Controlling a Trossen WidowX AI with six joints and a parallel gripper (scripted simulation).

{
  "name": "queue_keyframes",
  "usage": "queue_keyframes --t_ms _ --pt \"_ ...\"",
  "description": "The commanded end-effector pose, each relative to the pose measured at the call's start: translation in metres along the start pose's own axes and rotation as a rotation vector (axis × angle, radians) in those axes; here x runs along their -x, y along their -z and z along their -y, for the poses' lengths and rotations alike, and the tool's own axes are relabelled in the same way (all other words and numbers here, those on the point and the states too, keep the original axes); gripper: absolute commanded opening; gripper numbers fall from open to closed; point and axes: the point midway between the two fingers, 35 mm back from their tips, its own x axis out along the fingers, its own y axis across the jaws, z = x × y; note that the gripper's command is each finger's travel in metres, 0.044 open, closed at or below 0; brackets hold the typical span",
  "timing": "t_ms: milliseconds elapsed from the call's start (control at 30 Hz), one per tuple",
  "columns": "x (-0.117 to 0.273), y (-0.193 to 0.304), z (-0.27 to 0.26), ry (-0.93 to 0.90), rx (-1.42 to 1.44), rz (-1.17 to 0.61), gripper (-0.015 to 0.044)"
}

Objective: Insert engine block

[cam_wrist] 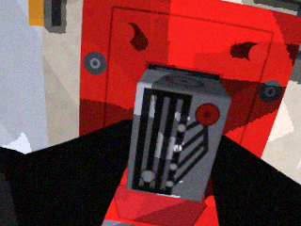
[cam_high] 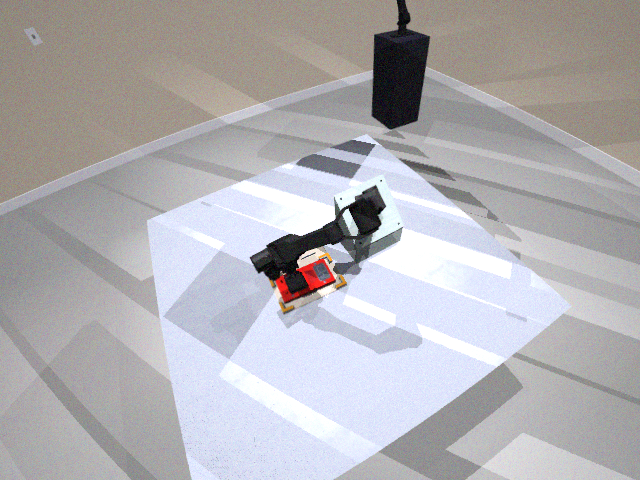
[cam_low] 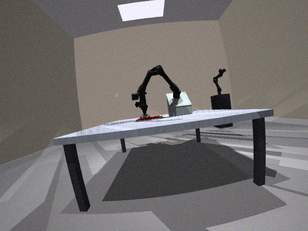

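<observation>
Between fingers of tool (cam_high: 293,279) (cam_low: 144,113) (cam_wrist: 175,141): grey engine block (cam_wrist: 171,141), over red car body (cam_high: 323,272) (cam_low: 155,117) (cam_wrist: 198,28).

The arched black arm (cam_high: 317,237) (cam_low: 158,69) points its gripping hand (cam_low: 144,113) (cam_wrist: 173,136) downward.
</observation>
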Motion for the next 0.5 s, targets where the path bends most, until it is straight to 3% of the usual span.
queue_keyframes --t_ms 0,467 --pt "-0.0012 0.0002 -0.0001 -0.002 -0.002 0.000 0.0158" --pt "-0.0049 0.0002 -0.0001 -0.002 -0.002 0.000 0.0158"
